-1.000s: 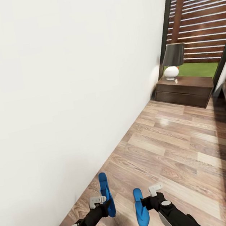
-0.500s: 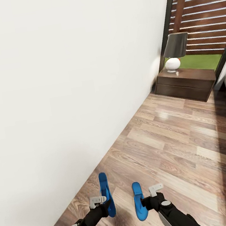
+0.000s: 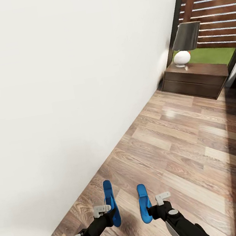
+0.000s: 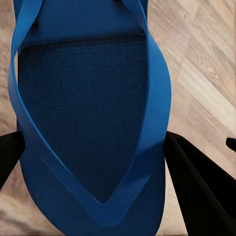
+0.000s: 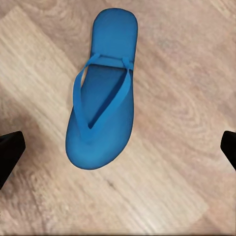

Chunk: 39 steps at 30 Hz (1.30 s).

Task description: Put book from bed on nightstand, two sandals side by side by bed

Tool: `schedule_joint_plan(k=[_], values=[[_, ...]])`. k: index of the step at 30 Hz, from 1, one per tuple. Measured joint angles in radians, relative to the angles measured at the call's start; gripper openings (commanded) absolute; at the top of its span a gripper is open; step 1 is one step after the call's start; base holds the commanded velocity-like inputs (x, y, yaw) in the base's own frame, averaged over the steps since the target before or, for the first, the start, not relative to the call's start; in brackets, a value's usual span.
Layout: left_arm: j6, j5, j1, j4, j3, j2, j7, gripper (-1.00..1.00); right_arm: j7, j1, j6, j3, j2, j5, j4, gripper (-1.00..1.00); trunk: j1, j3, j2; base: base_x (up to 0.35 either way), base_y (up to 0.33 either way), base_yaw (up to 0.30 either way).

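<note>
Fingers (image 4: pixel 196 187) of my left gripper (image 3: pixel 109 212) are clamped on the left sandal (image 4: pixel 93 123); the wrist camera shows a dark finger pressed against each long edge of the blue sole, with the strap's V pointing back toward me. From the head camera that sandal (image 3: pixel 111 203) lies roughly flat in the grip, its free end pointing away from me along the floor (image 3: pixel 184 149).

My right gripper (image 3: pixel 154 205) has its fingers spread wide apart. In its wrist camera the two dark fingertips (image 5: pixel 10 152) sit at opposite edges of the picture, and the right sandal (image 5: pixel 104 123) lies between them, strap side up over the wood planks, touching neither finger. From the head camera this sandal (image 3: pixel 143 202) sits just beside the gripper, roughly parallel to the left one, with a strip of bare floor between the two.

Outward from the grippers, the plank floor runs ahead along a plain white wall (image 3: pixel 59 85) on my left. At its far end a low dark brown nightstand (image 3: pixel 197 78) stands in the corner, well apart from both sandals, with a white-based lamp (image 3: pixel 184 44) under a dark shade on its top. Behind it a dark-framed window (image 3: pixel 208 12) shows grass and a slatted fence.
</note>
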Motion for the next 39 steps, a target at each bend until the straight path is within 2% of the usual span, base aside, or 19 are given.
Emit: schedule_joint_plan(k=[8, 27, 39], values=[[0.000, 0.000, 0.000, 0.000, 0.000, 0.001, -0.001, -1.00, 0.000, 0.000, 0.000, 0.000, 0.000, 0.000, 0.000, 1.00, 0.004, -0.031, -0.002, 0.000, 0.000, 0.000], [-0.001, 0.001, 0.000, 0.000, 0.001, 0.001, -0.005, -1.00, 0.000, 0.000, 0.000, 0.000, 0.000, 0.000, 0.000, 1.00, 0.003, -0.031, -0.002, 0.073, 0.000, 0.000], [-0.001, 0.001, 0.000, 0.000, 0.001, 0.001, -0.005, -1.00, 0.000, 0.000, 0.000, 0.000, 0.000, 0.000, 0.000, 1.00, 0.003, -0.031, -0.002, 0.181, 0.000, 0.000]])
